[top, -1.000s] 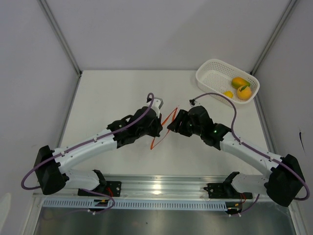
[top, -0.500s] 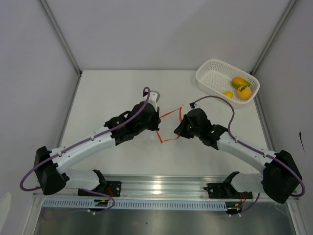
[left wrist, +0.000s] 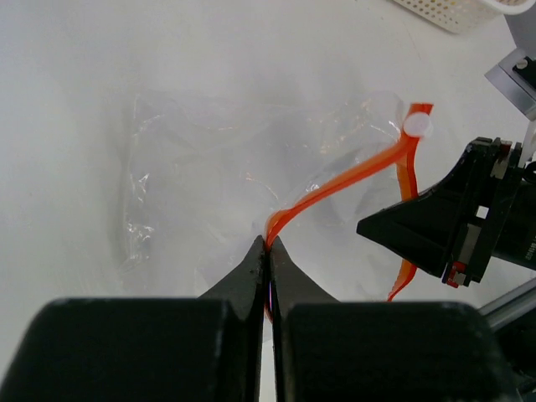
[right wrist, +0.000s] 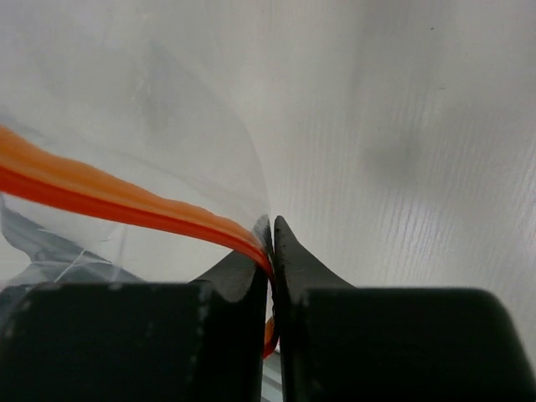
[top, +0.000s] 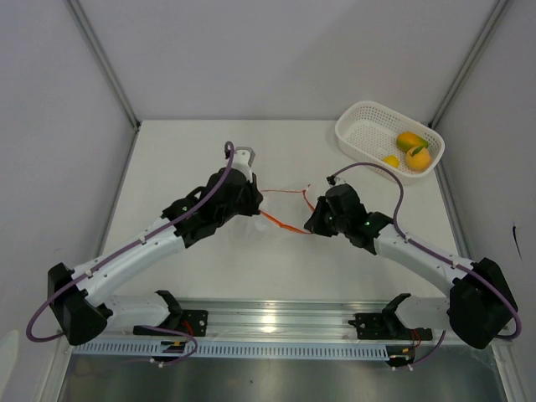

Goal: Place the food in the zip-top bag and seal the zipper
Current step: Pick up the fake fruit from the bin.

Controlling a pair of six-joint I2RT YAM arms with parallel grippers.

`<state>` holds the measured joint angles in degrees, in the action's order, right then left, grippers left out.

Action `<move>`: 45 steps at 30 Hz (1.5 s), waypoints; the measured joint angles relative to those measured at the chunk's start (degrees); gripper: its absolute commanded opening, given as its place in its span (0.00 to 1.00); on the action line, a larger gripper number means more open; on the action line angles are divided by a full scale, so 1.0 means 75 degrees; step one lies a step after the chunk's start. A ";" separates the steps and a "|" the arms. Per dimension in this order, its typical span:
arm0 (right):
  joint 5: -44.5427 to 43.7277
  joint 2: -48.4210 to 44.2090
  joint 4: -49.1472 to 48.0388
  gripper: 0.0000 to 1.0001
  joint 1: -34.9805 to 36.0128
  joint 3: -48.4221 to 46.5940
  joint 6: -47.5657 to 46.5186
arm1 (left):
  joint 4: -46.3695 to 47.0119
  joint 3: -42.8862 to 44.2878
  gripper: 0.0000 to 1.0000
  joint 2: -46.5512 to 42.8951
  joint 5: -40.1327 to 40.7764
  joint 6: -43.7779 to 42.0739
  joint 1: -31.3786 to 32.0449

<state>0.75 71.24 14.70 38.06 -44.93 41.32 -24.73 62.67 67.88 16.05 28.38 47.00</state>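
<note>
The clear zip-top bag hangs between my two grippers above the table's middle. Its red-orange zipper runs from one gripper to the other. My left gripper is shut on one side of the bag's open mouth. My right gripper is shut on the other side. The bag shows beside the right fingers. The food lies in the white basket at the back right: two orange-yellow mangoes and a small yellow lemon.
The right gripper's black body shows in the left wrist view, close beside the bag. Grey walls and metal posts enclose the table at the back and sides. An aluminium rail runs along the near edge.
My left gripper has moved left and back, and my right gripper slightly forward. The zipper between them has swung from a steep diagonal to a longer, flatter line as the grippers drew apart.
</note>
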 measured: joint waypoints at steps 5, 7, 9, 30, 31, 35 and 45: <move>0.0207 0.0181 0.0172 0.41 0.0000 -0.0236 -0.0274 | 0.0064 -0.0146 0.00 0.0087 -0.0356 0.0035 -0.0012; 0.0221 0.0192 0.0271 0.55 0.0003 -0.0370 -0.0361 | 0.0117 -0.0146 0.01 0.0137 -0.0388 0.0085 -0.0015; 0.0221 0.0192 0.0417 0.62 0.0003 -0.0577 -0.0455 | 0.0172 -0.0146 0.01 0.0175 -0.0367 0.0134 -0.0020; -0.0154 -0.0391 0.2139 0.97 -0.3028 -0.3159 -0.1393 | 0.0262 -0.0026 0.01 0.0816 0.0163 0.0297 -0.0029; -0.0099 -0.0303 0.2122 0.97 -0.3305 -0.3264 -0.1411 | 0.0262 -0.0026 0.00 0.0816 0.0160 0.0303 -0.0029; -0.0026 0.0530 0.1941 0.97 -0.4514 -0.3923 -0.1504 | 0.0332 -0.0029 0.01 0.0816 0.0006 0.0382 -0.0029; -0.0280 0.3791 0.1865 0.88 -0.5307 -0.6295 -0.1813 | 0.0423 -0.0026 0.00 0.0833 -0.0041 0.0353 -0.0029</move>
<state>-1.34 99.68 28.69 -1.74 -92.14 27.73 -21.56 62.48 74.13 15.75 31.03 46.78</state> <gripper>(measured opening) 0.894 0.006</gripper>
